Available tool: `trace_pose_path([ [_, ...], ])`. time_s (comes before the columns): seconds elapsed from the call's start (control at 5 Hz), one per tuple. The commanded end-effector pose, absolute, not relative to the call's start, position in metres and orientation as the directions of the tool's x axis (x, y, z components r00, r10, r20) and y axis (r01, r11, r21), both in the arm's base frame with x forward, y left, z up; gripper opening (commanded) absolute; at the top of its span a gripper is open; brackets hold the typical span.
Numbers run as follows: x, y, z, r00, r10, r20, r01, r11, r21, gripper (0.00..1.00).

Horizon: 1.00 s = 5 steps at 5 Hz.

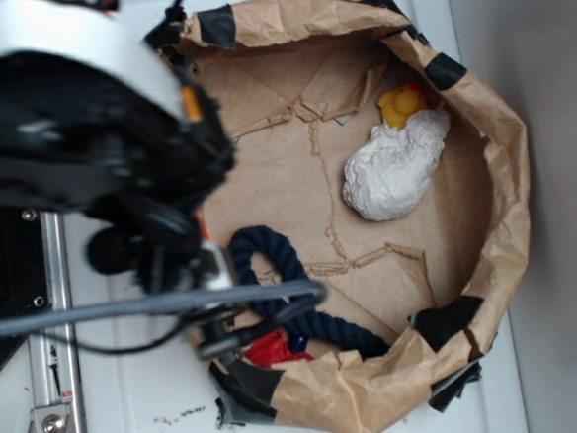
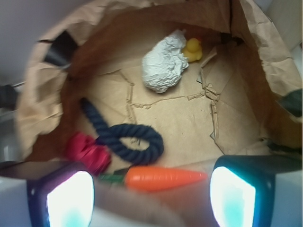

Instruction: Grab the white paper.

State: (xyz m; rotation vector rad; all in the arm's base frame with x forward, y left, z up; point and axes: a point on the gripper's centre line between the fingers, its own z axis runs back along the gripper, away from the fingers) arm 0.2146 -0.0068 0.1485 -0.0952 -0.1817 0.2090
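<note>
The white paper (image 1: 395,174) is a crumpled, lumpy wad lying on the floor of the brown paper bag (image 1: 505,177), on its right side in the exterior view. In the wrist view the white paper (image 2: 163,66) sits at the far end of the bag (image 2: 41,99), well ahead of my gripper (image 2: 151,198). The gripper hangs open over the bag's near rim with its fingers (image 2: 70,198) wide apart and holds nothing. My arm (image 1: 96,161) covers the bag's left side in the exterior view.
A small yellow duck (image 1: 401,105) touches the paper's far end. A dark blue rope (image 2: 128,137), a red object (image 2: 86,151) and an orange toy carrot (image 2: 163,178) lie near the gripper's end of the bag. The bag's walls, patched with black tape (image 1: 446,319), stand all round.
</note>
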Motion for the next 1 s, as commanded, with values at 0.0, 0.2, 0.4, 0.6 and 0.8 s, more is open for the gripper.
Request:
trace_pose_path([
  [0.0,0.274,-0.008,0.103,0.957,0.244,0.156,-0.235,0.969,-0.071,1.0],
  [0.2,0.298,-0.011,0.077,0.962,0.25,0.111,-0.248,0.968,-0.031,1.0],
  [0.4,0.309,0.001,0.07,0.952,0.286,0.105,-0.289,0.957,0.015,1.0],
  [0.6,0.318,0.023,0.055,0.937,0.335,0.098,-0.343,0.936,0.077,1.0],
  [0.8,0.324,0.018,0.044,0.959,0.271,0.081,-0.281,0.947,0.155,1.0],
])
